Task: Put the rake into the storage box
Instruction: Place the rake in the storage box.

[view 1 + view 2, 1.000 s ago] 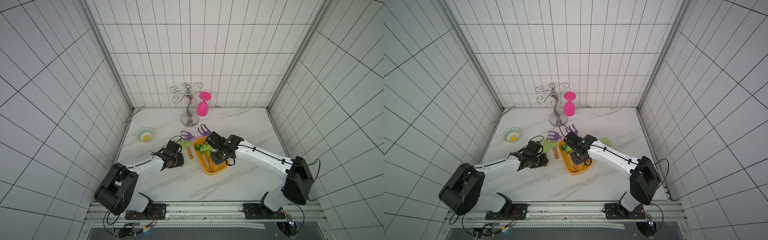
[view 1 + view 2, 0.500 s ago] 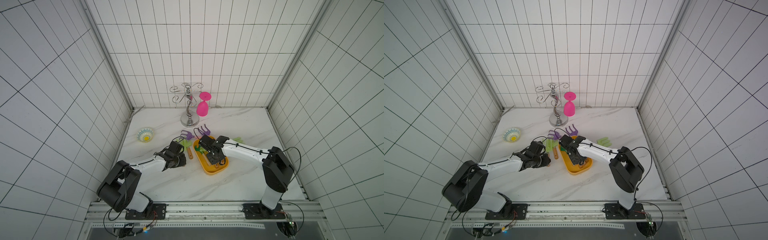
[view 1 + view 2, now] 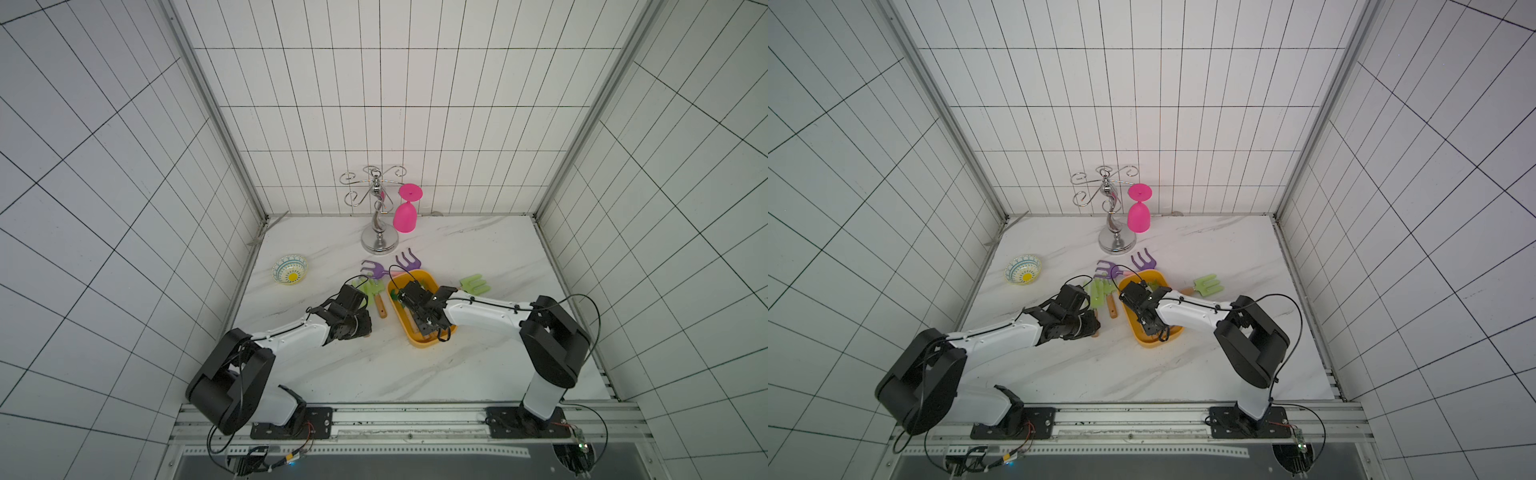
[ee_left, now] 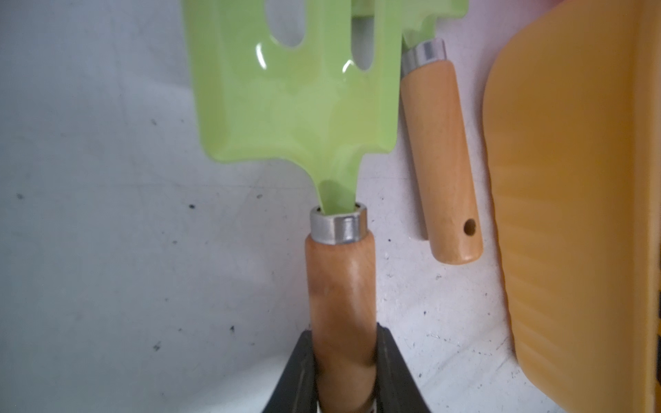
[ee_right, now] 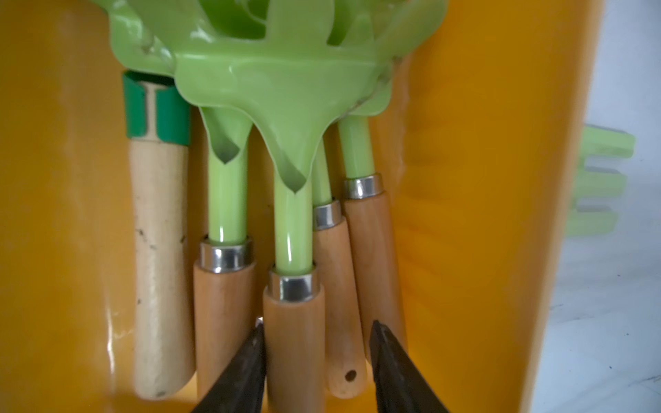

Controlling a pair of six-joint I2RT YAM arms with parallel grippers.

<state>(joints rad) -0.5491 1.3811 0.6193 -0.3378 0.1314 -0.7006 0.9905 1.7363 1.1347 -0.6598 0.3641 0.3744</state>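
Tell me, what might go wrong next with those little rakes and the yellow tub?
1. The right end effector stands open astride one rake handle in the crowded storage box; lifting away could snag neighbouring handles.
2. The left end effector grips another rake beside the box while the right arm hangs over it; moving in now might bump them together.

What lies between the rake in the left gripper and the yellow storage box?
Another tool's wooden handle lies between the green rake and the storage box; the left wrist view shows it.
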